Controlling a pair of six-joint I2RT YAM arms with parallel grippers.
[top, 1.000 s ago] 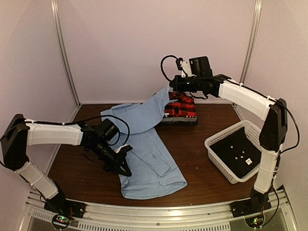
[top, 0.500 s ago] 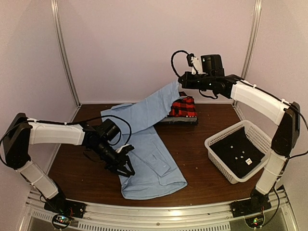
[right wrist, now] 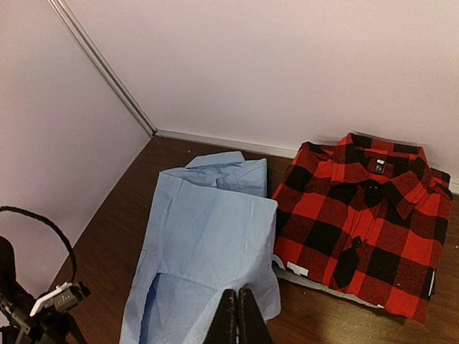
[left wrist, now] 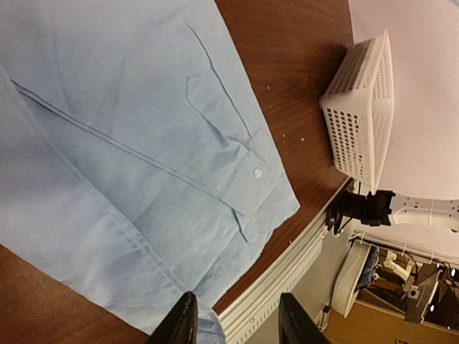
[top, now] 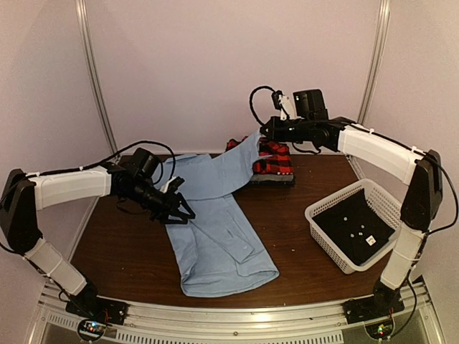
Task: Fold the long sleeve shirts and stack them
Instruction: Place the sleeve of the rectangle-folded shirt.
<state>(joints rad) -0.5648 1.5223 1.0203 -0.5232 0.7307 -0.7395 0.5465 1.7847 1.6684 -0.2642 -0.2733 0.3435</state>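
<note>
The light blue shirt [top: 219, 233] lies spread on the brown table, its near end toward the front rail. My right gripper [top: 259, 133] is shut on a flap of this shirt and holds it raised over the far middle; in the right wrist view the fingers [right wrist: 237, 315] pinch blue cloth [right wrist: 208, 244]. The red-and-black plaid shirt [top: 275, 158] lies folded at the back, right of the raised flap, and also shows in the right wrist view [right wrist: 358, 215]. My left gripper [top: 179, 212] is open and empty above the blue shirt's left edge; its view shows blue cloth [left wrist: 122, 129] below.
A white mesh basket [top: 333, 197] stands at the right, also in the left wrist view [left wrist: 355, 122]. A dark flat layer [top: 269, 180] lies under the plaid shirt. A metal rail [top: 237, 319] runs along the table's near edge. Walls close the back and sides.
My left gripper has moved from the shirt's near-left edge toward the far left, now partly open. My right gripper shifted slightly with the blue flap in it.
</note>
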